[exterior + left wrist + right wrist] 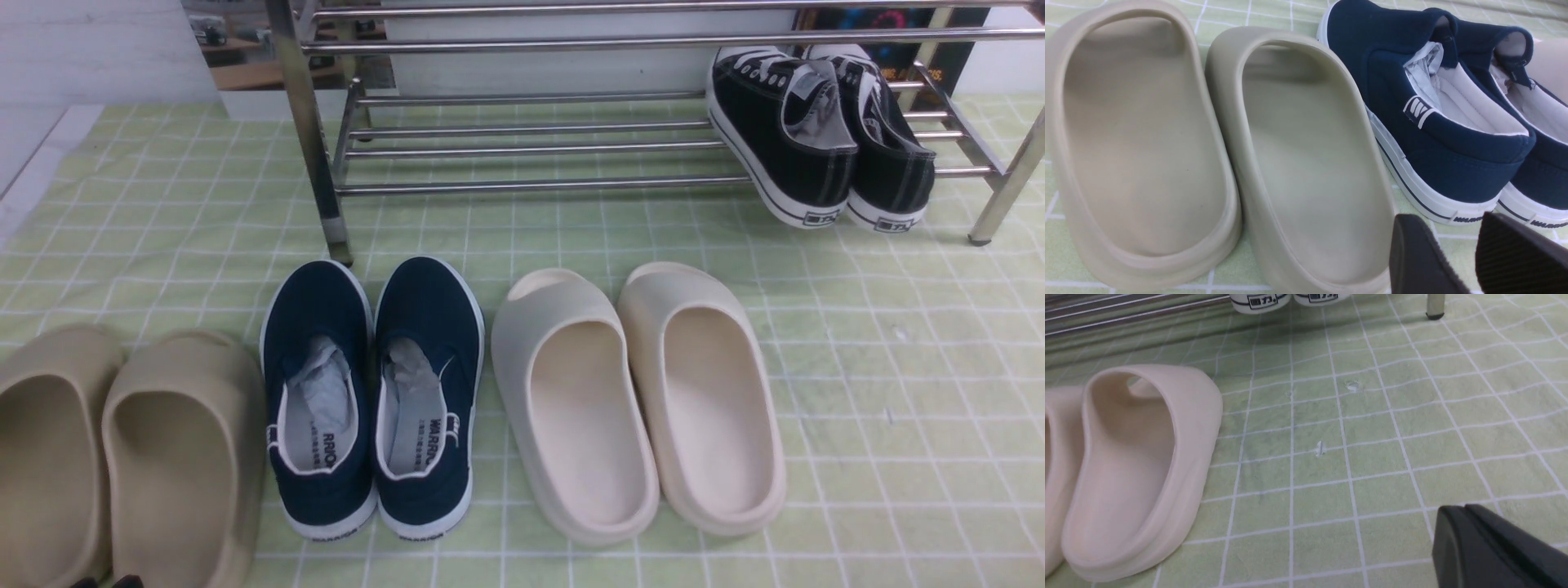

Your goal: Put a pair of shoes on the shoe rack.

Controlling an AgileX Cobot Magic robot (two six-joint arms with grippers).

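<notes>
The pair of shoes sits on the shoe rack, on its lower bars at the right-hand end, toes pointing in toward the back, heels hanging out over the front bar and tipping down toward the green checked cloth. Their long axes run front to back across the bars, side by side and touching. The right gripper hangs low over bare cloth, jaws pressed together on nothing, and the sneaker heels lie well ahead of it at the rack's foot. It is the nearer arm by my reckoning. The left gripper is parted and empty, hovering just behind the tan slides and navy slip-ons, far from the rack. Job looks done, folks.
</notes>
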